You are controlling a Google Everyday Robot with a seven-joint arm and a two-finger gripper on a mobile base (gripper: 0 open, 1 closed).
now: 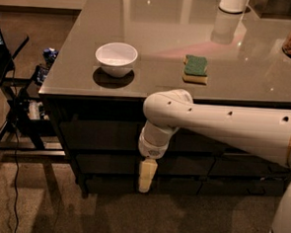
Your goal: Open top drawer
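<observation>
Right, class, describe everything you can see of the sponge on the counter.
The sponge is a rectangular pad, green scouring top over yellow foam. It lies flat, green side up, on the glossy grey countertop near its front edge, right of the white bowl and apart from it. Only the countertop touches it. The gripper hangs below, before the dark drawer fronts.
</observation>
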